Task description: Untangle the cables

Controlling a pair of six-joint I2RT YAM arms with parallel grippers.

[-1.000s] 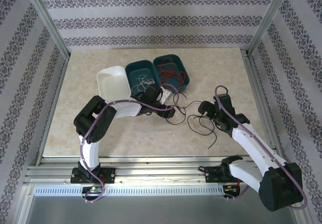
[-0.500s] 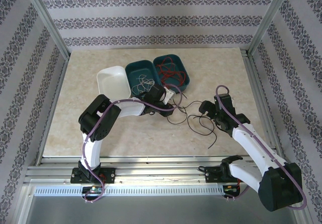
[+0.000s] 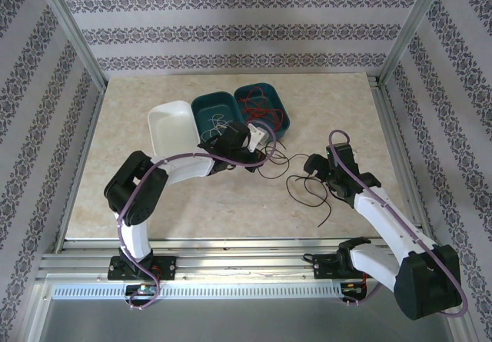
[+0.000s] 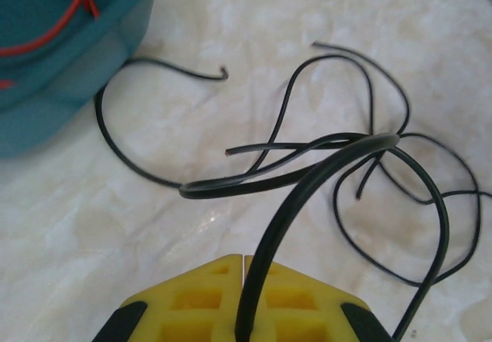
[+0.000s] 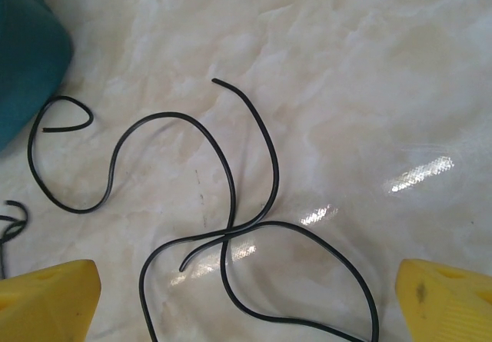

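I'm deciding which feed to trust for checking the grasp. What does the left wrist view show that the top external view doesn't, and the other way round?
Left wrist: close up, the left gripper shut on a black cable that rises between its yellow fingers.
Top external: the white tray, a second teal bin holding white cables, and the right gripper, open.
Both: the teal bin with red cables, and loose black cables lying on the table beside it.

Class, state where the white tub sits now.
Top view: the white tub sits left of centre, right beside the left teal tub, beyond the left arm.
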